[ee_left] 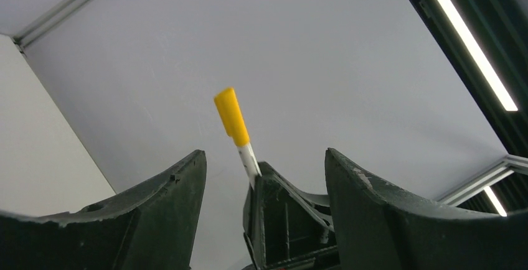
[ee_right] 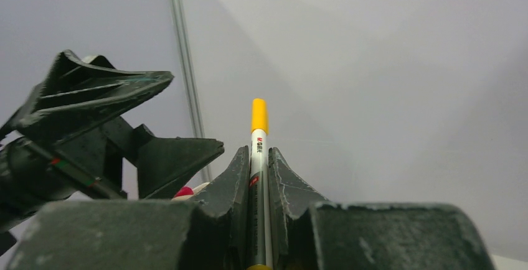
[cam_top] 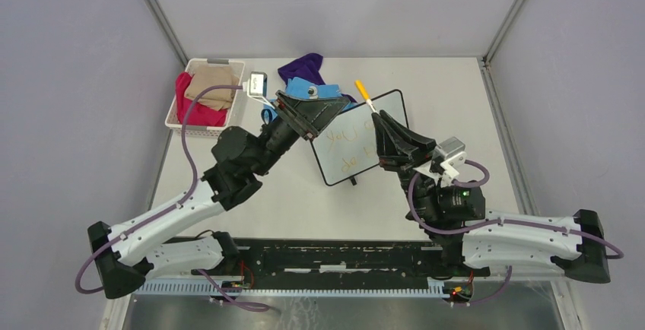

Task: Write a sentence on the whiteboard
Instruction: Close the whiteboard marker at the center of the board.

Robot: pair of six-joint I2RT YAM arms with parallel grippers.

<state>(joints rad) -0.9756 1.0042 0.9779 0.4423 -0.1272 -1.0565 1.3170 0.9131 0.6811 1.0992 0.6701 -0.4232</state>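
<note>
Whiteboard point(cam_top: 389, 106): lies on the table point(cam_top: 471, 117) at mid-table, between the two grippers and skewed, with one corner pointing near. It has a thin black frame and a small black foot shows at the near edge.

Sentence point(cam_top: 346, 138): thin orange handwriting in two lines on the left part of the board. The upper line begins "You". The rest is too small to read and partly covered by the grippers.

Right gripper point(ee_right: 258, 152): over the right half of the board, fingers clamped tight on a marker point(ee_right: 258, 134). The marker has a white barrel with a red print. One yellow end sticks out past the fingertips and points to the far side. A second bit of yellow shows low between the fingers.

Left gripper point(ee_left: 264, 153): over the board's far-left corner, jaws spread wide with nothing in them. Its wrist view looks through the gap at the right gripper's fingers and the marker beyond. The two grippers are close together, and I cannot tell whether they touch.

Far left of the table: a white basket point(cam_top: 217, 61) holds a pink cloth point(cam_top: 190, 108) with a tan cloth point(cam_top: 213, 87) on top.

A purple cloth point(cam_top: 303, 65) lies far of the board. Just near of it is a blue item point(cam_top: 308, 89), half hidden by the left gripper, kind unclear.
</note>
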